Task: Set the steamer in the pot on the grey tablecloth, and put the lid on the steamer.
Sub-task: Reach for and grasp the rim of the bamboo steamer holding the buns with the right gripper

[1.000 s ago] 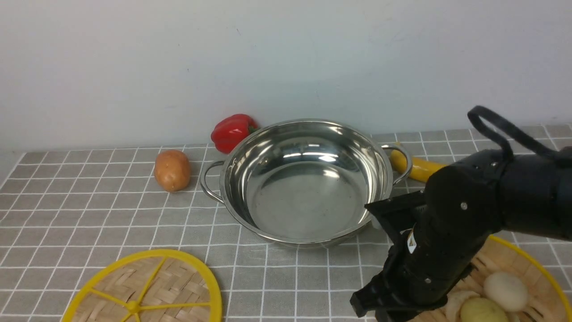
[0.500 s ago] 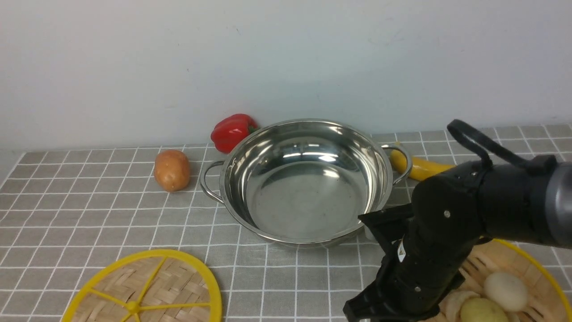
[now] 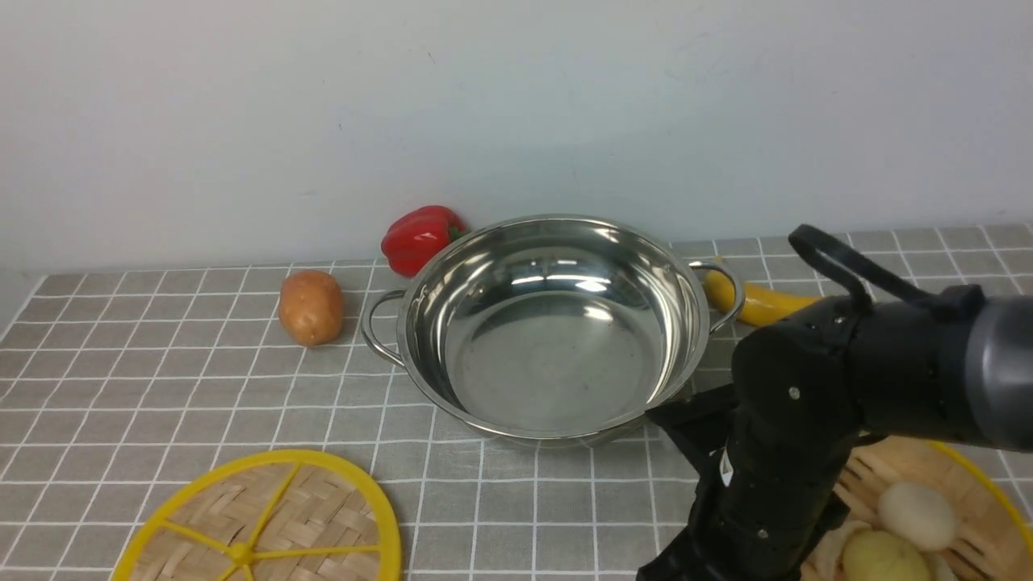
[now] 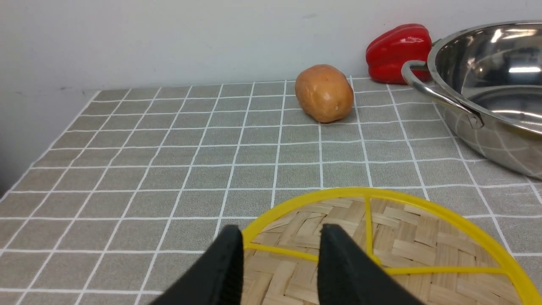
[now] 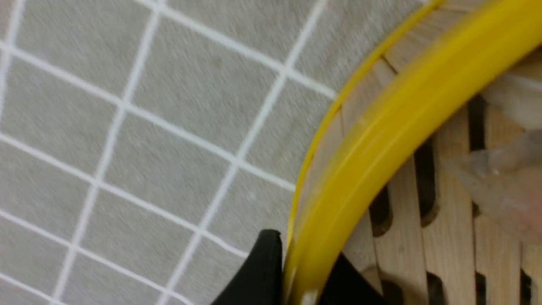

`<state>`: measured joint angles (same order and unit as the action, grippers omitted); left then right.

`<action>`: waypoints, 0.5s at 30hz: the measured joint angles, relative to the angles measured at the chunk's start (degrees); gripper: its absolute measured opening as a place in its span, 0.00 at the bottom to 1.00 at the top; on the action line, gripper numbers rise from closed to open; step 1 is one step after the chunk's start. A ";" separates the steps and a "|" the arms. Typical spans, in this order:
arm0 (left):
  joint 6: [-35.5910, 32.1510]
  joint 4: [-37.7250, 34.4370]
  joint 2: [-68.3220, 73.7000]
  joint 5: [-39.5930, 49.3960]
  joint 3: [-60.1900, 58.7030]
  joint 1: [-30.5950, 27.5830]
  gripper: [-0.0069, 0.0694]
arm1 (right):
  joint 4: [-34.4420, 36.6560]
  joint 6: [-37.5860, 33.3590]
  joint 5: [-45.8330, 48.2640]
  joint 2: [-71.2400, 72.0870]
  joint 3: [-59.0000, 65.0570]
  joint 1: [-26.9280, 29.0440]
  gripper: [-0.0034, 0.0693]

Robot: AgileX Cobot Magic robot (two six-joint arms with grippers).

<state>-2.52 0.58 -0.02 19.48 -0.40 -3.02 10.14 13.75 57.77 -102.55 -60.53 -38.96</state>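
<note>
Look around first. A potato (image 3: pixel 311 307) sits at the far left of the grey tablecloth (image 3: pixel 161 387) that covers the surface. A red pepper (image 3: pixel 421 236) lies by the wall, just behind the pot (image 3: pixel 553 323). A long yellow vegetable (image 3: pixel 763 305) lies just behind the pot's right handle. The pot stands in the middle, open side up, with one handle on the left and one on the far right. Your right arm (image 3: pixel 807 420) reaches down in front of the steamer (image 3: pixel 972 472) and hides its left side.

The steamer sits at the near right, to the right of the pot. It has a yellow rim and a floor of wood slats with dark gaps. It stands upright, open side up, and some pale round foods (image 3: pixel 916 515) lie in it. It is round, so it has no long side.

Your right claw (image 5: pixel 302 275) pinches the steamer's rim, with one finger outside and one inside.

The lid (image 3: pixel 266 524) lies flat at the near left. Your left claw (image 4: pixel 281 254) is on the near side of the lid, with its fingers spread apart.
</note>
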 joint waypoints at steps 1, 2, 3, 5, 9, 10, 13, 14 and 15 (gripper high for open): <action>0.00 0.00 0.00 0.00 0.00 0.00 0.41 | -0.82 -0.46 1.21 0.06 -0.33 0.00 0.14; 0.00 0.00 0.00 0.00 0.00 0.00 0.41 | -1.19 -0.62 1.72 0.20 -0.55 0.00 0.14; 0.00 0.00 0.00 0.00 0.00 0.00 0.41 | -1.57 -1.02 2.45 0.44 -0.80 0.00 0.14; 0.00 0.00 0.00 0.00 0.00 0.00 0.41 | -2.48 -1.94 4.47 1.24 -1.49 0.00 0.13; 0.00 0.00 0.00 0.00 0.00 0.00 0.41 | -5.74 -2.86 9.33 3.42 -3.23 0.00 0.13; 0.00 0.00 0.00 0.00 0.00 0.00 0.41 | -6.87 -2.66 10.15 4.21 -3.65 0.00 0.13; 0.00 0.00 0.00 0.00 0.00 0.00 0.41 | -10.92 -1.39 11.40 7.64 -5.02 0.00 0.13; 0.00 0.00 0.00 0.00 0.00 0.00 0.41 | -11.56 -1.32 11.66 8.56 -5.44 0.00 0.13; 0.00 0.00 0.00 0.00 0.00 0.00 0.41 | -12.19 -1.18 11.82 9.74 -6.00 0.00 0.13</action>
<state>-2.52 0.58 -0.02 19.48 -0.40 -3.02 -2.04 12.57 69.59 -92.81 -66.52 -38.96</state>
